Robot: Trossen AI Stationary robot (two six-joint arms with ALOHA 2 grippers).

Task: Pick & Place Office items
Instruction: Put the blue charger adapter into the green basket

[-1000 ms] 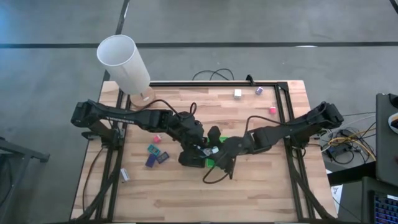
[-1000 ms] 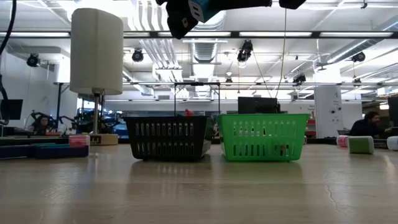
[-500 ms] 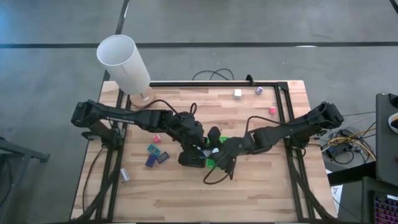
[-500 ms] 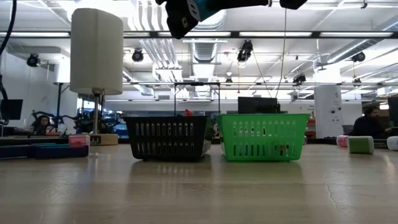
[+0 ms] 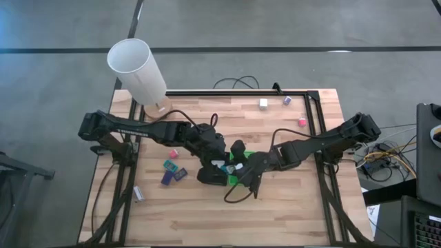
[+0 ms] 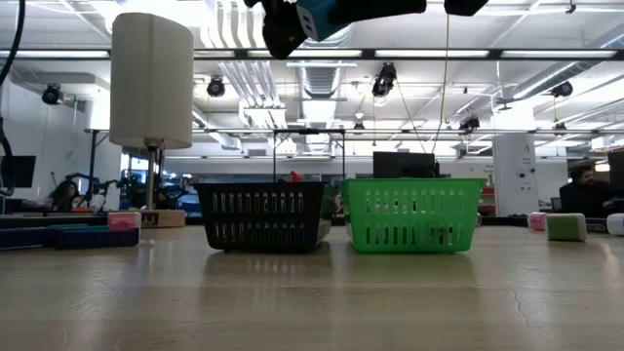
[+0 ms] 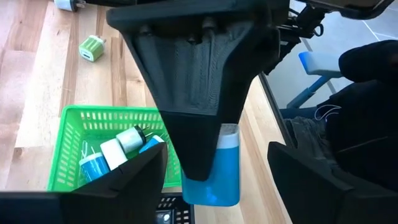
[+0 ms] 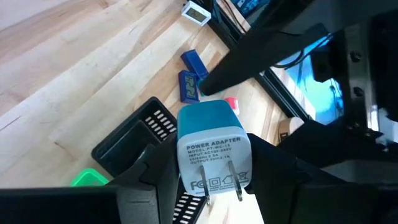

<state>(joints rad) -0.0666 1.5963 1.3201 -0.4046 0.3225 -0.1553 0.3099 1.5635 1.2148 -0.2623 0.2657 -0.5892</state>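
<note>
Both arms meet above the middle of the table. My right gripper (image 8: pixel 214 183) is shut on a blue and white power adapter (image 8: pixel 213 146), held high over the black basket (image 6: pixel 263 214) and the green basket (image 6: pixel 411 214). My left gripper (image 7: pixel 214 160) is open; its two fingers stand on either side of the adapter (image 7: pixel 221 167) without touching it. Small office items lie on the wood: a teal block (image 5: pixel 169 165), a dark-blue piece (image 5: pixel 167 178), a pink block (image 5: pixel 173 153), a white block (image 5: pixel 263 102). The green basket (image 7: pixel 74 143) holds several small items. My right gripper pinches the adapter's white body by its two side faces (image 8: pixel 184 163) between its two fingers. The fingers slant down from the table's right side. The prongs (image 8: pixel 222 182) point back toward the wrist, the blue end away from it. The adapter hangs clear, above the baskets.
A tall white cylinder (image 5: pixel 136 70) stands at the far left corner. Purple (image 5: pixel 286 100) and pink (image 5: pixel 302 121) blocks lie far right, a small white piece (image 5: pixel 138 194) near left. A black frame (image 5: pixel 313 131) borders the table. Bare wood lies along the near edge.
Both arms have kept their place over the baskets. My left gripper has opened and let go of the adapter, which stays lifted in my right gripper; in the low view more of its blue body shows now.
</note>
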